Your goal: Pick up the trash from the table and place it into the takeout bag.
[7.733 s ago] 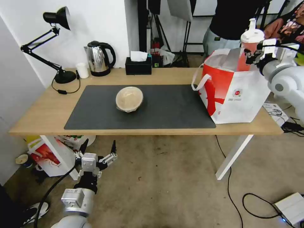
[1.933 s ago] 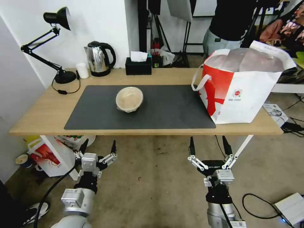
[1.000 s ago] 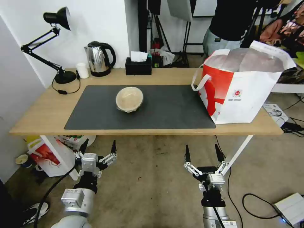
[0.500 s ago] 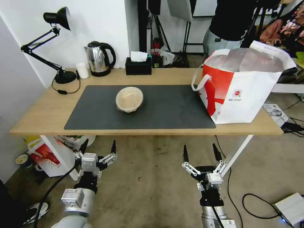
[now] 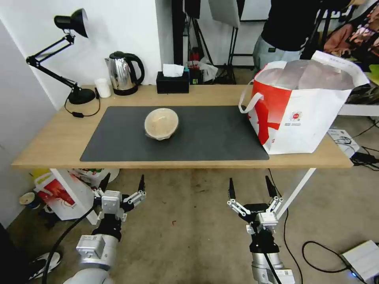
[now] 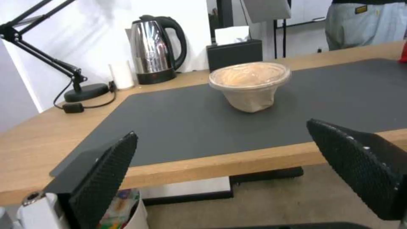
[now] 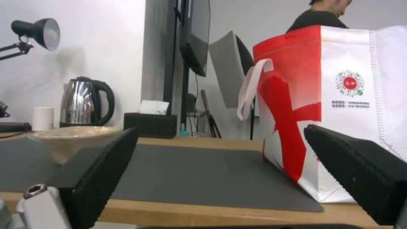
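One piece of trash, the beige container [image 5: 161, 123], sat lidded and upright on the grey mat [image 5: 205, 138] of the counter [image 5: 47, 146], well left of the bag [image 5: 300, 106] and with nothing touching it. The bag stood at the mat's right end, its base partly on the mat, its mouth open to the foil lining and a white handle [image 5: 248, 98] hanging off its left side.

Both hands hung in front of the counter's front edge, over the floor. The left hand [image 5: 123, 184] was released, fingers spread and pointing toward the mat's left corner, where it had been in every earlier frame. The right hand [image 5: 250, 187] was likewise released and empty, fingers wide, in front of the mat's right end and just left of the bag. Nearly eight seconds before, it had held the red cup up at the bag's mouth; a moment before, it was already down and empty, and it had since drifted slightly left. The container and bag had not moved.

Behind the mat stood a lamp [image 5: 75, 94], a kettle [image 5: 124, 73] and a tissue box [image 5: 172, 82].
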Motion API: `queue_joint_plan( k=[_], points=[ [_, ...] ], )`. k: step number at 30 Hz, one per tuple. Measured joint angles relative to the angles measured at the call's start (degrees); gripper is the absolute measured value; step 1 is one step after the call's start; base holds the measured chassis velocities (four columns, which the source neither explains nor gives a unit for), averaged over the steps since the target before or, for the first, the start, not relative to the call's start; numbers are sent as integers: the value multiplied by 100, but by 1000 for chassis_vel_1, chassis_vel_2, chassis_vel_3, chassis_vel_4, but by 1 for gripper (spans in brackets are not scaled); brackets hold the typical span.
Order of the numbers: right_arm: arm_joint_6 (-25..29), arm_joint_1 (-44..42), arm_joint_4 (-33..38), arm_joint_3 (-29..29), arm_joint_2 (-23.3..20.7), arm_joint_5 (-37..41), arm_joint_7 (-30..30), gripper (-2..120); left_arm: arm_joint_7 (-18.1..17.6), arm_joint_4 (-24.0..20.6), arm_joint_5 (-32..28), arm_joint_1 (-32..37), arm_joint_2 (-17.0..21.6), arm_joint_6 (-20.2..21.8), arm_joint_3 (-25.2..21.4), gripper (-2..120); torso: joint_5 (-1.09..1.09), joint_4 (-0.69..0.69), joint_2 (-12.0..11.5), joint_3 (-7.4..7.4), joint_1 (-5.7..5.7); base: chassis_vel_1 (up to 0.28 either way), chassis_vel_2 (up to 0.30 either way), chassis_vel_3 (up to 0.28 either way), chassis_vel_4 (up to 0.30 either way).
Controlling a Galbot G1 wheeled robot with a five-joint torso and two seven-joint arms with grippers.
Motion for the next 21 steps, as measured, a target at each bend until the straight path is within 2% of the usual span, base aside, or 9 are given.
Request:
queue_joint_plan(
  k=[21],
  points=[
    [2,0,-2,-4,-3,7,6,100,0,0,0,0,0,0,0,100,0,0,0,0,0,0,0,0,0]
  ],
)
